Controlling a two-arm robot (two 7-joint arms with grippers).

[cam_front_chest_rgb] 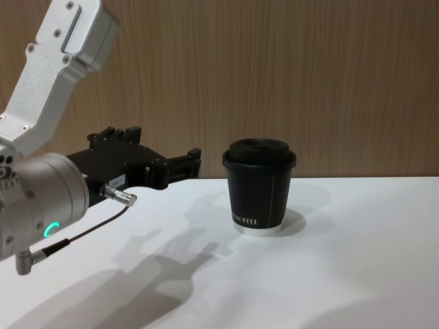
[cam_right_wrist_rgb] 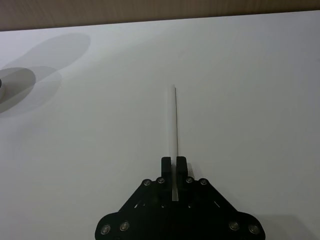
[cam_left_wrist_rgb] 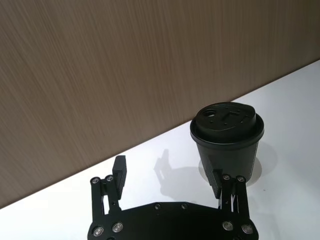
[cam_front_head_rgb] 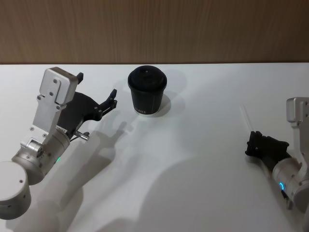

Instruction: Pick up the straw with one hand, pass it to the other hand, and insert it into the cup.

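White straw lies along the surface, well right of the cup. The right gripper is clamped around its middle. The left gripper is spread wide beside the cup. Risk: held around its middle, the straw may pivot or slip when lifted.

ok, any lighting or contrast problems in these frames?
Head view: thin white straw nearly vanishes against the white table; broad soft shadows lie under the open left end effector. Chest view: doubled overlapping shadows, several lights likely; black lidded paper cup sharp. Right wrist view: straw clear, clamped in the right end effector. Left wrist view: soft sheen on cup lid, no glare.
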